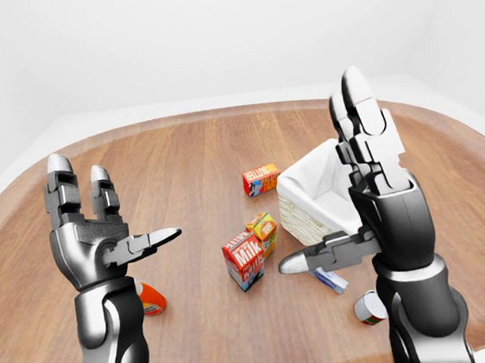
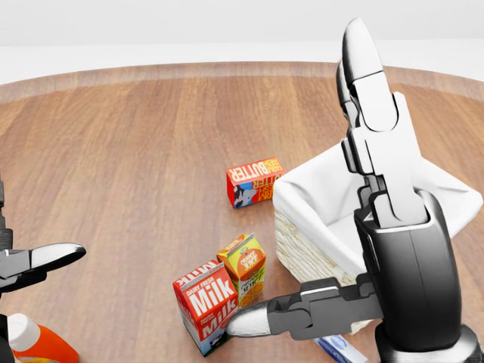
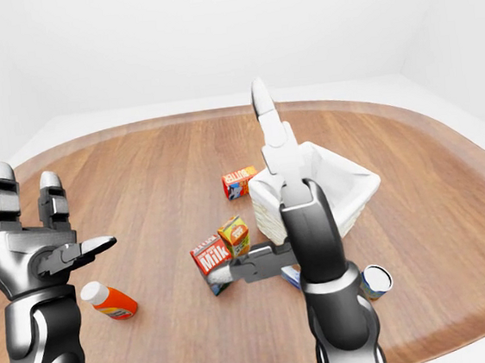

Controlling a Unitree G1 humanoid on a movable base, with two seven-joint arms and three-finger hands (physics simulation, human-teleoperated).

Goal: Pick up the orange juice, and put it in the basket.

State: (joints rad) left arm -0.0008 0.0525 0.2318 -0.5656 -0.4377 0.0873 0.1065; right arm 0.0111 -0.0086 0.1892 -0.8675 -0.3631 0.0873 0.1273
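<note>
Both hands, left hand [image 1: 92, 236] and right hand [image 1: 372, 176], stand upright, fingers spread.

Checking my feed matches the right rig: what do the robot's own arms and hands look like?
Both arms are glossy dark grey, rounded shells down to the wrist. The left hand and right hand each have three blocky, segmented fingers in dark metal, ending in pale silver, rounded fingertips. No cables, sleeves or printed markings show.
</note>
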